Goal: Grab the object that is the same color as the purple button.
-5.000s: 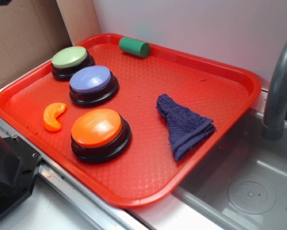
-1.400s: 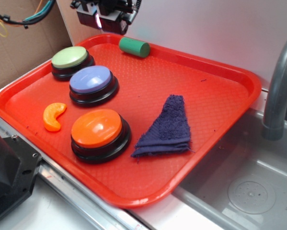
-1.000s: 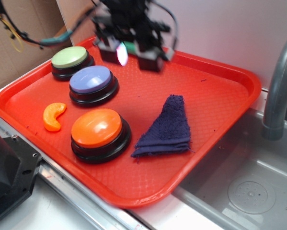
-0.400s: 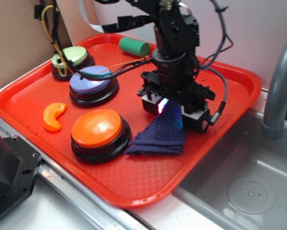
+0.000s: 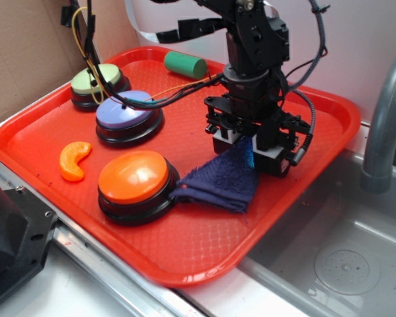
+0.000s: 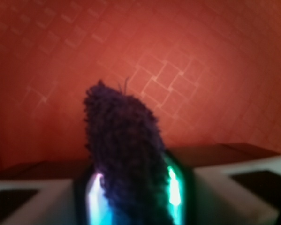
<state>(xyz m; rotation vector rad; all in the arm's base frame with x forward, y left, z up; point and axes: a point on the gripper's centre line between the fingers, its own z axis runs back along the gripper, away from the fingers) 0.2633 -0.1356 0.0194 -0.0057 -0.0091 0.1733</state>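
The dark purple-blue terry rag [image 5: 219, 181] lies on the red tray [image 5: 316, 125], its far corner pulled up between my fingers. My gripper [image 5: 249, 146] is shut on that corner, right of the orange-topped button [image 5: 134, 177]. The rag's near end still rests on the tray against that button's base. In the wrist view the rag [image 6: 126, 154] stands up pinched between my gripper's [image 6: 133, 192] glowing pads, over the tray's red floor. The purple button [image 5: 126, 111] sits left of my arm, with cables draped over it.
A green-topped button [image 5: 95, 80] and a green cylinder [image 5: 184, 64] sit at the tray's far side. An orange crescent [image 5: 74, 160] lies near the front left. A steel sink [image 5: 343, 257] with a grey faucet [image 5: 386, 119] is to the right. Cardboard stands at the far left.
My gripper came down from the tray's far side onto the rag and closed on its far corner. That corner has lifted slightly and the rag has bunched toward the orange button.
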